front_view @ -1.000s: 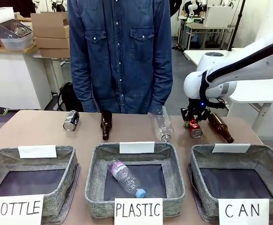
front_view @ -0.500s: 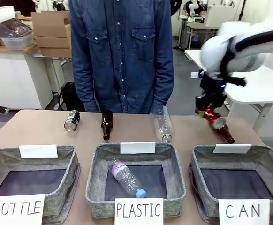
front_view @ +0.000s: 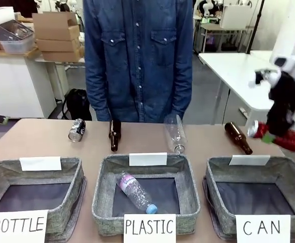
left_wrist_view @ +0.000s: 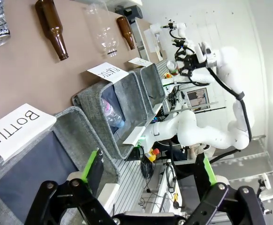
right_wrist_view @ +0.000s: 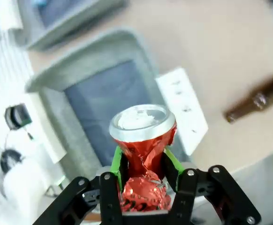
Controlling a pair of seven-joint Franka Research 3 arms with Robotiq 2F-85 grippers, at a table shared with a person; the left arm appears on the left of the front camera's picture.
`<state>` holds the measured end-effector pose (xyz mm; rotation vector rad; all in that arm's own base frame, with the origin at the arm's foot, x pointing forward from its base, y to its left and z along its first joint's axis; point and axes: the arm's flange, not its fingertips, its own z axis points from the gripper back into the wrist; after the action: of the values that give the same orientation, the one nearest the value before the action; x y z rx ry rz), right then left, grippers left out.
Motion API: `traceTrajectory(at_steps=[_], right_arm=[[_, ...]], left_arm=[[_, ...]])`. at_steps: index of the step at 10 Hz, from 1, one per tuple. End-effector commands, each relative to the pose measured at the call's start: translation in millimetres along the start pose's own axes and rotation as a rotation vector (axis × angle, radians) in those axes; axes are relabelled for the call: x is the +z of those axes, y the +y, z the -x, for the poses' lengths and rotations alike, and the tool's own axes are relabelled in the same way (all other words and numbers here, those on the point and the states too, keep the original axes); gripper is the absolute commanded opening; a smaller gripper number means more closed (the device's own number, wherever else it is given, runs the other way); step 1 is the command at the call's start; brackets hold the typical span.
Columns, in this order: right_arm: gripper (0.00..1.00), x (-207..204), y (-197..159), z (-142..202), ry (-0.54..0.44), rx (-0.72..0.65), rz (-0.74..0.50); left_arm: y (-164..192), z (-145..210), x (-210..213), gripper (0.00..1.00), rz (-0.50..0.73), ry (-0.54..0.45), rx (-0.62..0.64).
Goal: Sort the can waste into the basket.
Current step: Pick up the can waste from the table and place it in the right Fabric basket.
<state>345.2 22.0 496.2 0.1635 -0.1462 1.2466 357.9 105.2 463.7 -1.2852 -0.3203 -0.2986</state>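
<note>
Red can (front_view: 290, 140), pinched in at the waist, gripped by the right gripper (front_view: 269, 135), green pads closed tight on its crumpled lower half. Held in the air, lying almost level, just past the far right corner of the CAN basket (front_view: 212, 202). Smeared by blur in the front view, outline of can and fingers hard to make out there; arm cut off by the picture's right edge. Seen end-on in the right wrist view, silver top toward the lens, with a grey basket's dark floor and white tag behind it; lettering faint and blurred there, so no telling from that view alone which basket. Brown bottle (front_view: 238, 137) on the table (front_view: 41, 139), clear of the can. Dark can (front_view: 77, 129) lying on its side at the far left of the table, well apart from the CAN basket; partly cut off by the edge in the left wrist view. Left gripper (left_wrist_view: 148, 168) spread wide, nothing between its pads, above a corner of the BOTTLE basket (left_wrist_view: 73, 123).
</note>
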Motion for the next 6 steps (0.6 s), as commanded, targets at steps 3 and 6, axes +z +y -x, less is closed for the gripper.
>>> traceTrajectory(at_steps=[3, 6], right_arm=[[0.0, -4.3, -3.8, -3.3, -0.056, 0.164, -0.118], [0.49, -0.5, -6.2, -3.8, -0.051, 0.144, -0.107]], left_arm=[[-1.0, 1.6, 0.9, 1.0, 0.01, 0.011, -0.023], [-1.0, 1.6, 0.9, 1.0, 0.01, 0.011, -0.023]])
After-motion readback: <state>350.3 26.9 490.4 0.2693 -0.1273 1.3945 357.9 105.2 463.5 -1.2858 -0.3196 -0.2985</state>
